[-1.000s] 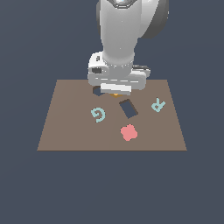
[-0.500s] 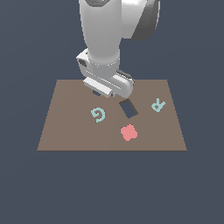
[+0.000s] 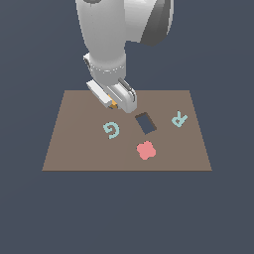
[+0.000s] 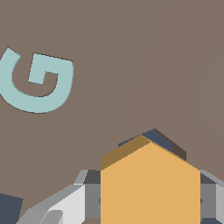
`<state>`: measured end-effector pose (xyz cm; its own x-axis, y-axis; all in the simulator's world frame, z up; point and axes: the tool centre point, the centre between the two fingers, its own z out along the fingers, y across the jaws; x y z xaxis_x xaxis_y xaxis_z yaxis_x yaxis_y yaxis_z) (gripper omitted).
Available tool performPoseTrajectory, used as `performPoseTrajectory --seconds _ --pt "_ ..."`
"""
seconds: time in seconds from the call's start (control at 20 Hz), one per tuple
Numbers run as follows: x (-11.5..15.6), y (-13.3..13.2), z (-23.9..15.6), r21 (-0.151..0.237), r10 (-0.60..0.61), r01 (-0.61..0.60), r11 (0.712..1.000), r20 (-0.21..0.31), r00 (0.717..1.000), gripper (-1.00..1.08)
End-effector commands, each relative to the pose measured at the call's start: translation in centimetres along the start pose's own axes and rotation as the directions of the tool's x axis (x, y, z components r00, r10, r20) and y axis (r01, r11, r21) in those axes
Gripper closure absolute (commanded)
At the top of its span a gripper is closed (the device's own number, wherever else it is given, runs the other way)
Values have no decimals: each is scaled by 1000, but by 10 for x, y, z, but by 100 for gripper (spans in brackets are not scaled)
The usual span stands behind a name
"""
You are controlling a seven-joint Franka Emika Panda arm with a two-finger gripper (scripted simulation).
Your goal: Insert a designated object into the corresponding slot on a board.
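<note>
The orange hexagonal block (image 4: 151, 183) sits between my gripper's (image 4: 151, 199) grey fingers (image 4: 89, 197), which are shut on it. Right beyond the block a small dark hole (image 4: 162, 139), the slot, shows in the brown board (image 4: 131, 52); most of it is hidden behind the block. In the exterior view my gripper (image 3: 115, 102) is low over the board (image 3: 69, 144) near its far edge, and only a sliver of the orange block (image 3: 113, 104) shows. The slot is hidden there.
A pale teal letter G (image 3: 112, 130) lies on the board; it also shows in the wrist view (image 4: 37, 85). A larger dark rectangular hole (image 3: 145, 122), a pink clover-shaped piece (image 3: 146, 150) and a teal letter R (image 3: 179, 119) lie to the exterior view's right.
My wrist has turned and the gripper has shifted toward the exterior view's left and slightly lower over the board, the orange block still held.
</note>
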<state>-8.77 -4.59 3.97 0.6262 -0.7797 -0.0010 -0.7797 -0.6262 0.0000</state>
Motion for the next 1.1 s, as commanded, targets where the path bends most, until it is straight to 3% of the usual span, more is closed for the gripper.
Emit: performPoseTrajectory --seconds 0.0,0.35,0.9,0.95,1.05 --pt "1 4 0 0 52 -52 999 0 999 108" --pt "2 10 -1 0 119 -119 993 0 993 108" --pt "2 10 9 0 122 -122 992 0 992 108" --pt "2 10 9 0 122 -122 992 0 992 -92" --pt "2 10 9 0 122 -122 992 0 992 -92"
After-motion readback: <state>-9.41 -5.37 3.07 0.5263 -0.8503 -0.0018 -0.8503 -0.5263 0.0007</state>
